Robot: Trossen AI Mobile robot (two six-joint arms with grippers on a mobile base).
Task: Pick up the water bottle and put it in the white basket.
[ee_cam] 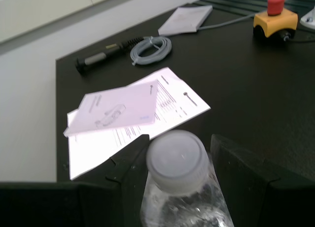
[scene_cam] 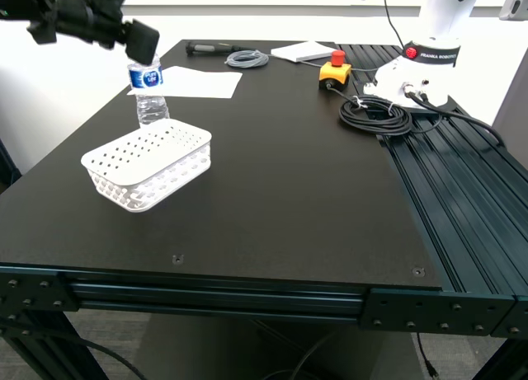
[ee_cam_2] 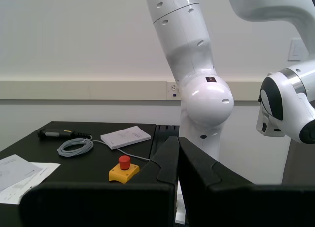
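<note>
The water bottle (scene_cam: pixel 151 91) stands upright at the exterior view's left, just behind the white basket (scene_cam: pixel 148 167), and its foot is hidden by the basket. The basket lies on the black table with its open side upward. My first gripper (scene_cam: pixel 142 44) hangs over the bottle's top. In the first wrist view the white cap of the water bottle (ee_cam: pixel 178 160) sits between the two black fingers (ee_cam: pixel 130 168), which close in on the neck from both sides. My second gripper (ee_cam_2: pixel 178 141) is shut with nothing in it, held high and facing the far wall.
White papers (scene_cam: pixel 198 82) lie behind the bottle. Further back are a grey cable coil (scene_cam: pixel 247 59), a black tool (scene_cam: pixel 206 47), a booklet (scene_cam: pixel 304 51) and a yellow box with a red button (scene_cam: pixel 334 70). A white robot base (scene_cam: pixel 425 63) and a black cable coil (scene_cam: pixel 375 114) stand at the exterior view's right.
</note>
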